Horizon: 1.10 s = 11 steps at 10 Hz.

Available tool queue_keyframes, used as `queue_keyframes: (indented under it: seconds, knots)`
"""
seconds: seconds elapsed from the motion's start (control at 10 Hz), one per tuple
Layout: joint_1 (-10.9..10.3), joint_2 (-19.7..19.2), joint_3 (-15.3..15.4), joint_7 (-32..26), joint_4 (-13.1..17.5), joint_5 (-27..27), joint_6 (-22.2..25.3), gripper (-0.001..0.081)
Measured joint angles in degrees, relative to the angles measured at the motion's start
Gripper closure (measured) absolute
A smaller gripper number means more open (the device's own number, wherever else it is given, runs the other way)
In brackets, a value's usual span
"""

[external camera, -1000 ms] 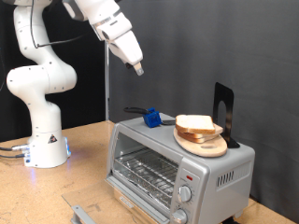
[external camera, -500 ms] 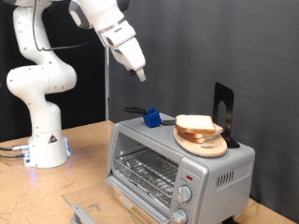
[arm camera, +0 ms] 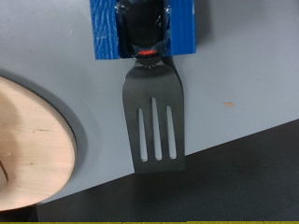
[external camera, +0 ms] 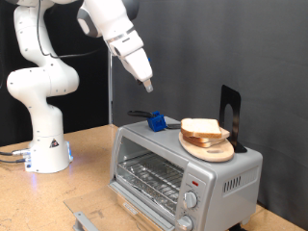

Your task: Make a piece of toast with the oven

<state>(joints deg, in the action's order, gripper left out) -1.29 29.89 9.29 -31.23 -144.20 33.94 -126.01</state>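
The pieces of toast [external camera: 200, 126] lie on a round wooden plate [external camera: 208, 147] on top of the silver oven [external camera: 226, 178]. The oven's door looks folded down, and its wire rack [external camera: 149, 178] shows inside. My gripper [external camera: 147, 85] hangs in the air above the oven's top, nearer the exterior view's left. It is over a blue block [external camera: 155, 122] that holds a black spatula [external camera: 140, 114]. In the wrist view the slotted spatula [arm camera: 152, 121] points out of the blue block [arm camera: 142, 28], with the plate's edge [arm camera: 33, 149] beside it. My fingers do not show there.
A black upright stand [external camera: 229, 114] rises behind the plate on the oven's top. The arm's white base [external camera: 43, 144] stands on the wooden table at the exterior view's left. A thin pole [external camera: 111, 91] rises behind the oven. The grey handle of the oven's open door shows at the front.
The gripper has moved down and towards the exterior view's right, closer to the blue block and spatula. The toast, plate and oven have not moved.
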Motion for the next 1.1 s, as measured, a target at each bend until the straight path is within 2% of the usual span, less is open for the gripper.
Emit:
queue_keyframes:
  seconds: [0.5, 1.1]
  knots:
    - [-0.3, -3.53, 2.35, -0.19, -1.13, 0.76, -4.23, 0.0124]
    - [-0.89, -7.45, 5.29, -1.52, -4.57, 2.82, -12.83, 0.0124]
